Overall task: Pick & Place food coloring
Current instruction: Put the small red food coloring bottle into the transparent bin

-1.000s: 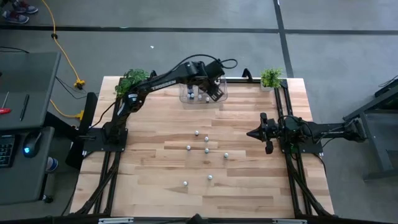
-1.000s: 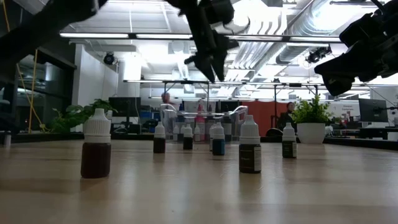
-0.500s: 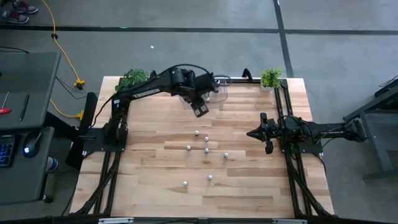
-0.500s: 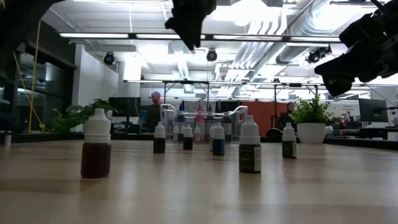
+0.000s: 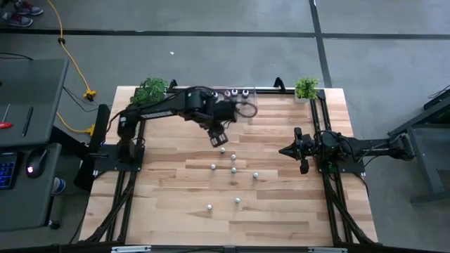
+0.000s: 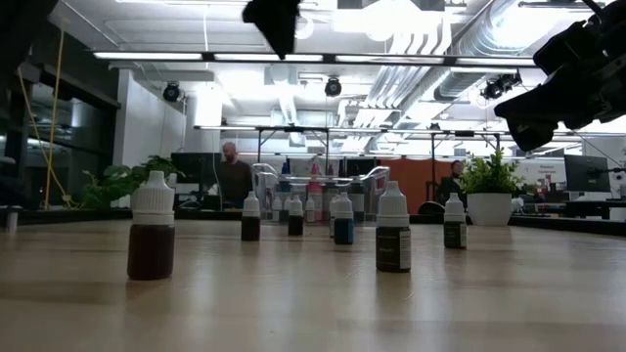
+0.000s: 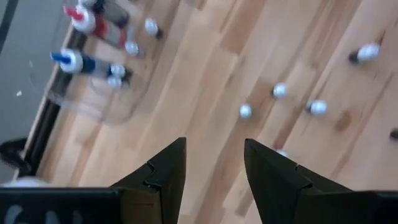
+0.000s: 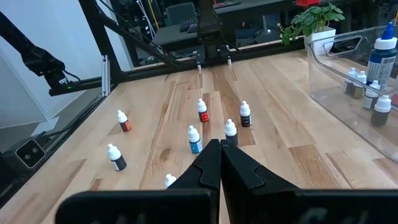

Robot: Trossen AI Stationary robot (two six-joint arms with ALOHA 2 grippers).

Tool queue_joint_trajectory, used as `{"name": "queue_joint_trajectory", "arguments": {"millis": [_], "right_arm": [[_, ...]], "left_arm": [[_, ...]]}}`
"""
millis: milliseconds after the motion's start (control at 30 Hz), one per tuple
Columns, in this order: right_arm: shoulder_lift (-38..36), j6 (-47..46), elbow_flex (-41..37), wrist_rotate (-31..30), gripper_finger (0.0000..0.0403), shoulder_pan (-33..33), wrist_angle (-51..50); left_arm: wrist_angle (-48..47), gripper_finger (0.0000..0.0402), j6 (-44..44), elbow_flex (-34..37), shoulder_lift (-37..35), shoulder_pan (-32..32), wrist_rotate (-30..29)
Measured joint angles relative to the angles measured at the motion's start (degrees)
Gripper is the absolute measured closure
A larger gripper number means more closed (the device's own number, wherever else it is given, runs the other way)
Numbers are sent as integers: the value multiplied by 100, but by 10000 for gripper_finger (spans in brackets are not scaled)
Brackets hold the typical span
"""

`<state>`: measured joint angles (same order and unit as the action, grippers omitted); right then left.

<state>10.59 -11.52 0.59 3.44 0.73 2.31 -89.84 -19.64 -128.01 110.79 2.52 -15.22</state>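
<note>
1. Swinging back from the clear bin [image 5: 239, 102], the left arm now hangs over the desk [image 5: 169, 204], its fingers [image 7: 273, 180] spread, empty.
2. Right fingers [image 8: 217, 163] pressed together, parked.
3. Seven small bottles [image 5: 234, 169] stand loose mid-desk; a hasty descent could topple neighbours.

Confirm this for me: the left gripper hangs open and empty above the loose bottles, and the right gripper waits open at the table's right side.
One detail is wrong: the right gripper is shut, its fingers pressed together in the right wrist view. The left gripper does hang open and empty above the loose bottles.
</note>
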Motion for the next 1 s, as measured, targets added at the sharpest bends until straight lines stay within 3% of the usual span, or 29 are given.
{"name": "queue_joint_trajectory", "arguments": {"millis": [133,233,367,533,700,1000], "right_arm": [[-4,0,1,0,402,-1,2],[-4,0,1,0,402,0,4],[-4,1,-1,0,402,-2,4],[-4,-1,1,-2,402,-2,4],[-6,-1,1,-2,402,0,-3],[24,1,-1,0,402,0,9]], "left_arm": [[316,246,-267,1301,-722,-189,-79],[1386,246,-317,2656,-1473,-312,14],[3101,246,-290,4455,-2319,-409,726],[5076,246,223,6247,-2863,-501,1757],[6056,246,507,7235,-2933,-529,2398],[6575,244,1833,7965,-2926,-526,1912]]}}
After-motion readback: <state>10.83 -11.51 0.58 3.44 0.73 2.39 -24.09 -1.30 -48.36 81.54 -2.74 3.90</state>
